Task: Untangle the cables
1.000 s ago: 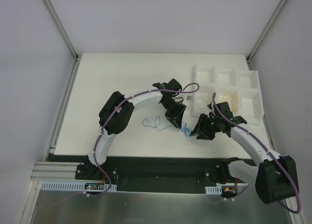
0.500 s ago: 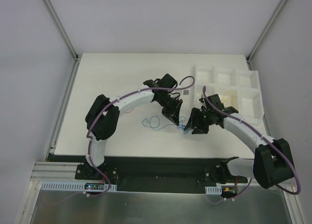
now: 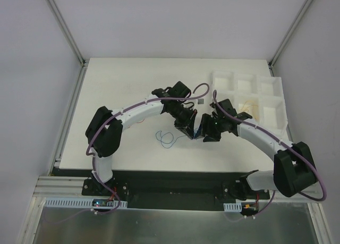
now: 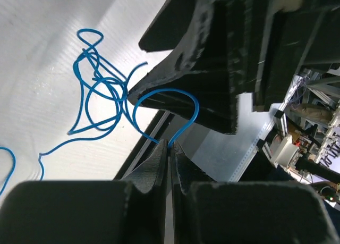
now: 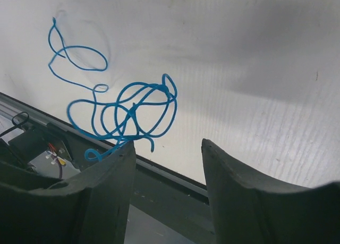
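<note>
A thin blue cable (image 3: 166, 138) lies in curly loops on the white table. Its tangled loops (image 4: 100, 97) hang above the table and one strand arches up off them. My left gripper (image 4: 170, 144) is shut on that strand's end. In the top view the left gripper (image 3: 189, 128) and right gripper (image 3: 204, 132) almost touch, just right of the loops. The right gripper (image 5: 167, 146) is open above the table's near edge. The blue tangle (image 5: 133, 110) hangs just beyond its left finger (image 5: 114, 164), a strand passing that fingertip. Nothing sits between the jaws.
A white compartment tray (image 3: 270, 83) stands at the back right, with pale yellow-orange wire (image 3: 249, 106) in one cell. The table's dark front rail (image 5: 175, 175) runs under the right gripper. The right gripper's black body (image 4: 223, 58) fills the left wrist view close ahead.
The left gripper has shut on a blue strand. The right gripper moved left, close against the left one. The blue cable has been partly lifted off the table.
</note>
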You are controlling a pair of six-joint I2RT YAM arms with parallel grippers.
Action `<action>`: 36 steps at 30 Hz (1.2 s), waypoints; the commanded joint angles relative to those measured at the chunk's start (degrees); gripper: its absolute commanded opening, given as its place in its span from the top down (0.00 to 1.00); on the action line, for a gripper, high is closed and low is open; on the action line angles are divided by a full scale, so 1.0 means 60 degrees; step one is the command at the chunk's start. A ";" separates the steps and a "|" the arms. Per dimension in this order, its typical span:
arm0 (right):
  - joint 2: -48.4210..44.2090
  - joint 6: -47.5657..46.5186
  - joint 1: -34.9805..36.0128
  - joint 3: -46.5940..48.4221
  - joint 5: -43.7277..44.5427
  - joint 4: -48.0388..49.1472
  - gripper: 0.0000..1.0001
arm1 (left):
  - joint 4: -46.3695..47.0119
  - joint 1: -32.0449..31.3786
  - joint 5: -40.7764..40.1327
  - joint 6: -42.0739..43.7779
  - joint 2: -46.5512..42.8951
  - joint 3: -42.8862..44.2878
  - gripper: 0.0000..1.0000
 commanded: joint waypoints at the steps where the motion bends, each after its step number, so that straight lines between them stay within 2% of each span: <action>1: -0.0960 0.0233 -0.0076 0.0233 -0.0137 0.0448 0.43 | -0.0032 -0.0075 0.0179 -0.0162 -0.0781 -0.0356 1.00; 9: -0.1769 -0.0045 -0.0808 -0.0090 -0.0590 0.0214 0.41 | 0.0012 -0.0075 0.0222 -0.0162 -0.1015 -0.0401 1.00; 14: -0.0964 -0.0631 -0.0663 0.0935 -0.1001 -0.0459 0.53 | -0.0002 -0.0075 0.0383 -0.0177 -0.1001 -0.0327 1.00; 18: -0.0539 -0.0618 -0.0575 0.1126 -0.1599 -0.0066 0.60 | 0.0012 -0.0061 0.0427 -0.0192 -0.0986 -0.0327 1.00; 21: -0.0246 -0.0399 -0.0283 0.1112 -0.1850 0.0155 0.64 | 0.0012 -0.0075 0.0398 -0.0206 -0.0986 -0.0327 1.00; 30: 0.0120 0.1051 0.0084 0.0248 -0.2334 0.1633 0.65 | 0.0012 -0.0075 0.0383 -0.0206 -0.0913 -0.0151 1.00; 36: 0.0678 0.1975 0.0055 0.0364 -0.2671 0.2191 0.79 | 0.0012 -0.0061 0.0193 -0.0118 -0.1088 -0.0268 1.00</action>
